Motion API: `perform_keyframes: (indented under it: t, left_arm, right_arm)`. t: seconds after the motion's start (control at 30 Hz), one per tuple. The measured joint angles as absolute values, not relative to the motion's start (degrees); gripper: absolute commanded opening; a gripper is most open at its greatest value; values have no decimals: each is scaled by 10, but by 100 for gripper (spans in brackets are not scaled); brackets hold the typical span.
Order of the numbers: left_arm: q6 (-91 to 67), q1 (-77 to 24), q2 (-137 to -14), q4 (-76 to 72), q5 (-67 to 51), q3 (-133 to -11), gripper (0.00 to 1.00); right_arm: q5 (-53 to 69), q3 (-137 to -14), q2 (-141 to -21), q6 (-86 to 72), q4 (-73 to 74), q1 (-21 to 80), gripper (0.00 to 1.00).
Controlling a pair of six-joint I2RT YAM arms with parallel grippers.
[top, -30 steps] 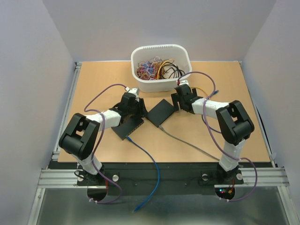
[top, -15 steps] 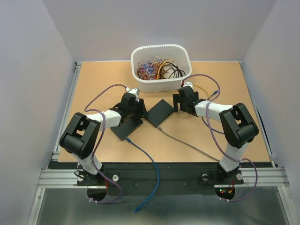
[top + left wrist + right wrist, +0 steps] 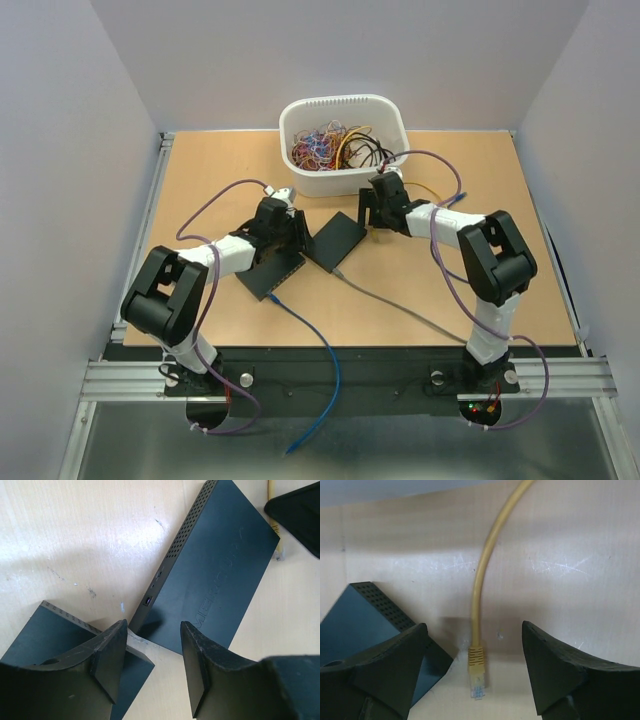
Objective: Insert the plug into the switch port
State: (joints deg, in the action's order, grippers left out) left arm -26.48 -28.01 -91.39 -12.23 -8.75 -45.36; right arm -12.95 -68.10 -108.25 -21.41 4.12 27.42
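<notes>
- The yellow plug is seen lying flat on the table, at the end of a yellow cable, with its clear tip pointed toward the right wrist camera.
- The plug is not inserted in anything; it is placed just beside the corner of the right-hand switch, apart from it.
- The right gripper is lowered over the plug with its jaws spread wide, one finger on each side; neither finger is touching the plug, so nothing is grasped.
- In the top view the right gripper is found at the far right corner of the right-hand switch, near the white bin, which is filled with tangled coloured cables.
- A grey cable is led from the near end of that switch toward the right arm's base.
- The left-hand switch is set just beside the other one, and a blue cable is run from its near end off the table's front edge.
- The left gripper is held over a corner of the left-hand switch with its jaws half parted; nothing is clamped between them.
</notes>
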Motion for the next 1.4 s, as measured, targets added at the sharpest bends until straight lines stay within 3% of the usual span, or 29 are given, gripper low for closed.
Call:
perform_keyframes:
  t: [0.13,0.23,0.27,0.43,0.8,1.07,1.4]
  left_arm:
    - [-267,-280,-911,-121,-88,-454,57]
    - [-268,-280,-911,-121,-88,-453,57]
    - [-269,-280,-911,-121,-88,-453,57]
    - [-271,-280,-910,-121,-88,-453,57]
    - [-271,-301,-863,-106,-56,-444,53]
    - [-264,-437,-775,-150,-6,-436,52]
    - [-256,-544,-851,-227,22,-435,59]
  right_arm:
    - [-134,-681,-1104,-230,43,274,65]
    - [-141,-681,-1104,-241,45,274,44]
    - [-142,-681,-1105,-243,45,274,30]
    - [-141,-682,-1110,-256,46,274,1]
    - [-138,-668,-1098,-286,48,274,0]
    - [-140,-628,-1015,-327,76,274,1]
    - [-71,-576,-908,-384,77,274,0]
